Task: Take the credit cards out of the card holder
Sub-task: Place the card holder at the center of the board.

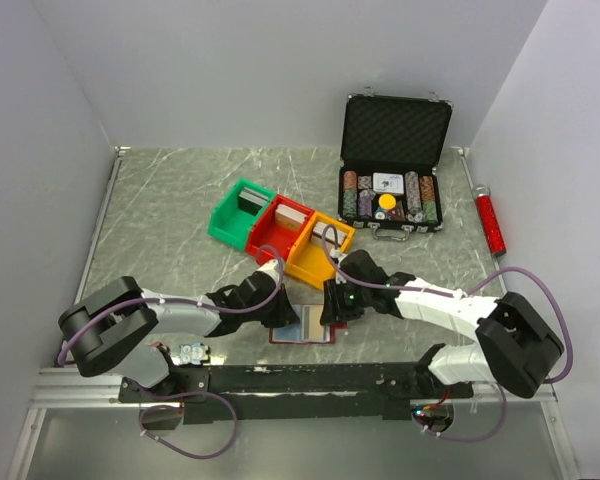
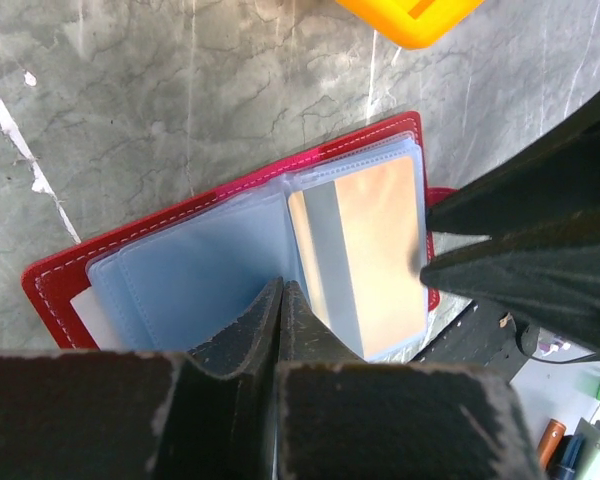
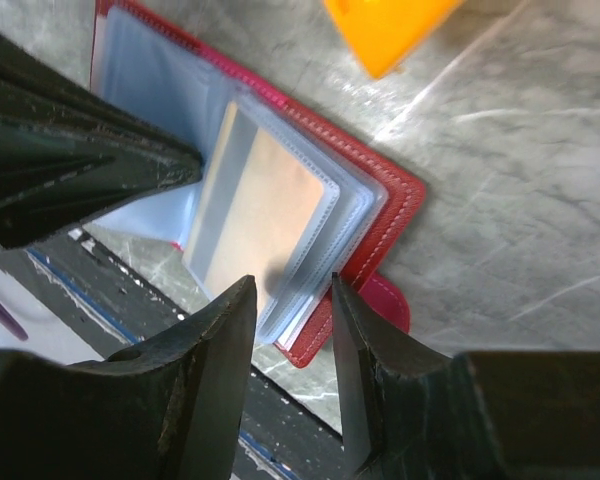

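Nothing out yet: card holder [image 1: 302,326] lies open at 6 o'clock on the marbled counter [image 1: 170,200]; glossy flat credit card [image 2: 365,250] sits inside a clear, soft plastic sleeve [image 2: 360,170]; cover is thin red stitched leather-look. Left gripper [image 2: 282,290] jaws pressed together, tips on the sleeve by the fold; right gripper [image 3: 292,290] jaws spread, straddling the sleeve edge; all pulling left to do.

No readable text (any view)
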Motion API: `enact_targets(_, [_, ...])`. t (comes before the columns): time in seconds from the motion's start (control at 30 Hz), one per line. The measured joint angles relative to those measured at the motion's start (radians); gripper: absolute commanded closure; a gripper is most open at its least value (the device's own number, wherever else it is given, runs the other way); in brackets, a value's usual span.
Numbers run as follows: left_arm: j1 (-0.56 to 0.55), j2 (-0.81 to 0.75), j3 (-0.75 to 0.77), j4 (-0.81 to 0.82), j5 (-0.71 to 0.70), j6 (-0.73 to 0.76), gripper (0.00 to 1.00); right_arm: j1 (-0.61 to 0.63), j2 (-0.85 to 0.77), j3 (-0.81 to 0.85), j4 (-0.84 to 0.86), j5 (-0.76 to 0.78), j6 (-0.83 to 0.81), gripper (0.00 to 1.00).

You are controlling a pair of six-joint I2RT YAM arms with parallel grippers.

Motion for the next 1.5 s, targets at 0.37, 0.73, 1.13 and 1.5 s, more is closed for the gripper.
enact_targets(0.37, [0.0,-0.005,-0.018,0.025,-0.004,-0.008,0.99,-0.042,0.0,0.0,-0.007,0.011,-0.001,0.59])
enact_targets(0.73, [0.0,-0.008,-0.036,0.055,-0.007,-0.016,0.99,-0.047,0.009,0.0,-0.027,0.031,-0.004,0.6])
enact_targets(1.13, [0.0,-0.008,-0.045,0.073,-0.007,-0.019,0.99,-0.047,0.03,0.0,-0.029,0.021,-0.013,0.58])
enact_targets(1.5, [0.0,-0.013,-0.049,0.072,-0.008,-0.018,0.98,-0.015,0.048,0.04,-0.058,0.018,-0.013,0.53])
